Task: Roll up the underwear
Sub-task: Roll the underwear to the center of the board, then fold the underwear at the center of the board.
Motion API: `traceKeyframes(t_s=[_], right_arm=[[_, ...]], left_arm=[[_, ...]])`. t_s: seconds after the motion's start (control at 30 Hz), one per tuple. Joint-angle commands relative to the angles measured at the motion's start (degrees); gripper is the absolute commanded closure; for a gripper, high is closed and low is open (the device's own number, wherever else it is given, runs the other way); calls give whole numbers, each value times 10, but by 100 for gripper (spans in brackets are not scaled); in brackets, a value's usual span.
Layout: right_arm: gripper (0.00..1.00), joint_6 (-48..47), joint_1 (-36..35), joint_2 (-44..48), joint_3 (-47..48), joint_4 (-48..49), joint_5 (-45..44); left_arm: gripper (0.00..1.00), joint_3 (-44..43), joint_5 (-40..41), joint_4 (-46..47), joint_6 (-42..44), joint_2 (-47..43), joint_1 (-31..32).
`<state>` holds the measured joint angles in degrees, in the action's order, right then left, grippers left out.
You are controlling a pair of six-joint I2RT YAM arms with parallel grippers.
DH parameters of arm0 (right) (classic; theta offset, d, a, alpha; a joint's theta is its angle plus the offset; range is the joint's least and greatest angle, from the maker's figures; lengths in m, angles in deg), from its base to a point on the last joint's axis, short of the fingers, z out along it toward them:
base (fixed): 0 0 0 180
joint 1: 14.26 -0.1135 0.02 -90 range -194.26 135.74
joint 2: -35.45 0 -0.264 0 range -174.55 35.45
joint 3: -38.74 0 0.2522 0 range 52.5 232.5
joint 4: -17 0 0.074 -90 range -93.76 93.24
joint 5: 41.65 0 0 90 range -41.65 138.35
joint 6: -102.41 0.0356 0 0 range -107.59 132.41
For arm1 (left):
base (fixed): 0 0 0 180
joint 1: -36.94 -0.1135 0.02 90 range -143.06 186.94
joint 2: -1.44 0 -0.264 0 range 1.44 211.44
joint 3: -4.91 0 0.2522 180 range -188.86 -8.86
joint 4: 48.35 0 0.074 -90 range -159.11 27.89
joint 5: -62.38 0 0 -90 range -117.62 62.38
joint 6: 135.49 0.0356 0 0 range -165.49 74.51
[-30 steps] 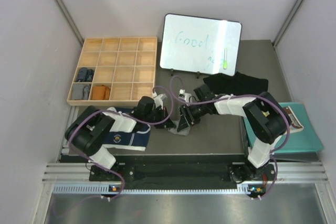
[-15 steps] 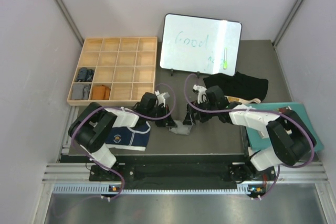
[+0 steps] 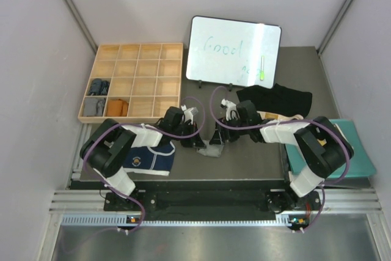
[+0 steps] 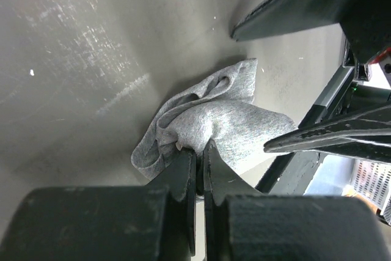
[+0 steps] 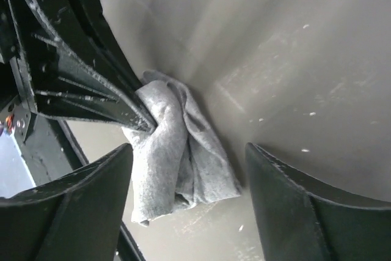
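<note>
Pinches crumpled grey cloth brief (image 4: 211, 120) in clamped left gripper (image 4: 198, 158) before the white rectangular whiteboard (image 3: 232, 53), with right gripper (image 5: 188, 151) gaping over it; risks unravelling under an uneven tug.

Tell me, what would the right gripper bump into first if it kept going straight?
Probably the crumpled grey cloth underwear, straight ahead of the open right gripper. The left gripper pinching it sits just beyond; depth is unclear.

Mottled grey briefs (image 4: 214, 120), white-trimmed navy briefs (image 3: 153, 159), black briefs (image 3: 281, 97).
</note>
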<state>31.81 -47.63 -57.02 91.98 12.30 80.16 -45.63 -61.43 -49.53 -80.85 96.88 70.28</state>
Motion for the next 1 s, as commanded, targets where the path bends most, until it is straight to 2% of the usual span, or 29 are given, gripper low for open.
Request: traceKeyframes(t_s=[0.0, 0.33, 0.37, 0.43, 0.53, 0.67, 0.7, 0.83, 0.97], right_arm=[[33, -7, -21, -25, 4, -27, 11], [64, -13, -40, -50, 18, -57, -3], [71, -13, -40, -53, 21, -60, -3], [78, -13, -43, -59, 29, -67, 2], [100, -9, -44, -55, 31, -73, 2], [100, 10, -40, -27, 33, -105, -23], [100, 20, -38, -19, 36, -116, -39], [100, 44, -10, 42, 33, -153, -61], [100, 57, 8, 92, 40, -185, -84]], left_arm=[[100, 3, 51, -62, 34, 21, 3], [100, 1, 58, -63, 35, 18, 3], [100, 1, 59, -64, 35, 17, 3], [100, 2, 59, -61, 33, 13, 3], [98, 1, 64, -59, 24, 0, 3], [69, -12, 88, -93, 17, -43, 2], [53, -15, 94, -105, 19, -68, 2], [33, -36, 145, -175, 30, -142, 2], [25, -55, 179, -249, 43, -227, -8]])
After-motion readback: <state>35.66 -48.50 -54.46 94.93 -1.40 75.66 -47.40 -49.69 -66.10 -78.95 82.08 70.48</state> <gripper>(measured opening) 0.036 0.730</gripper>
